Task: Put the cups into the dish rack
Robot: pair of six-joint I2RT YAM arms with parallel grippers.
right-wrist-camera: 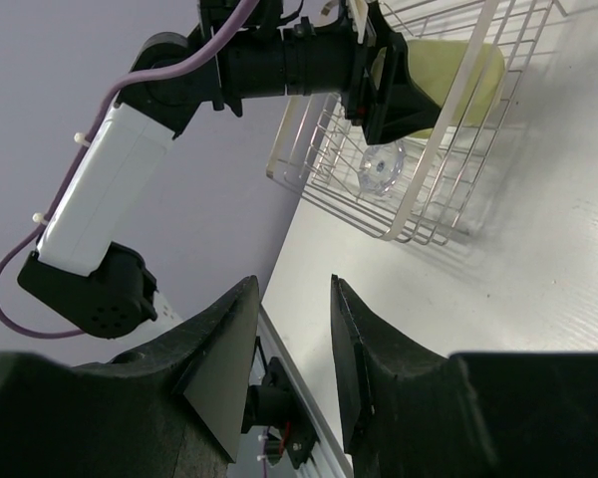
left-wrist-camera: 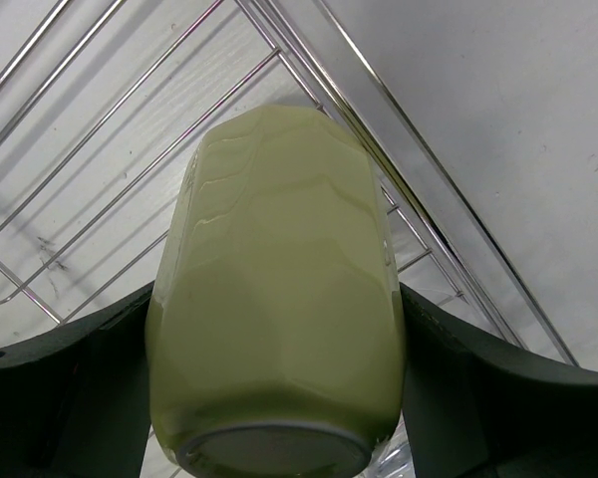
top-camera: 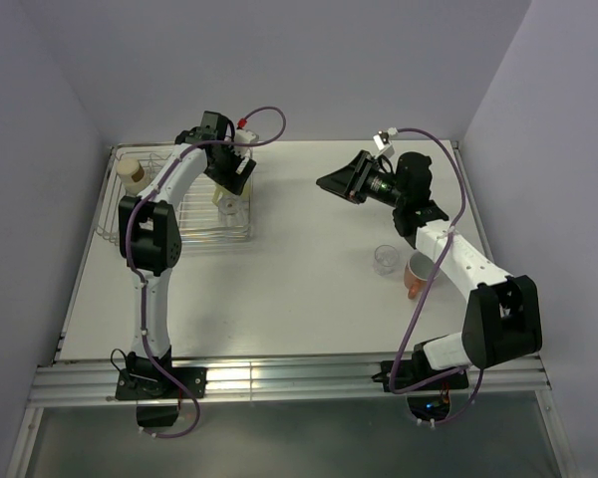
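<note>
"Gripping the green mug (left-wrist-camera: 279, 319), are they?"

"Yes. The left fingers (left-wrist-camera: 70, 398) clasp it on both sides, holding it over the wires of the rack (top-camera: 209, 224) at the upper left of the overhead view. The right fingers (right-wrist-camera: 219, 368) stand partly apart, nothing between them."

"What else is loaded?"

"A clear glass (right-wrist-camera: 379, 169) lies in the rack, just below the mug in the right wrist view, and a pale cup (top-camera: 130, 171) sits at the rack's far left corner. A second glass (top-camera: 386, 259) and an orange mug (top-camera: 416, 276) stand on the desk (top-camera: 299, 299) at the right."

"What could go wrong?"

"The mug looks tipped on its side. Released like that, I judge it could roll, knock the clear glass, or jam between the wires."
</note>
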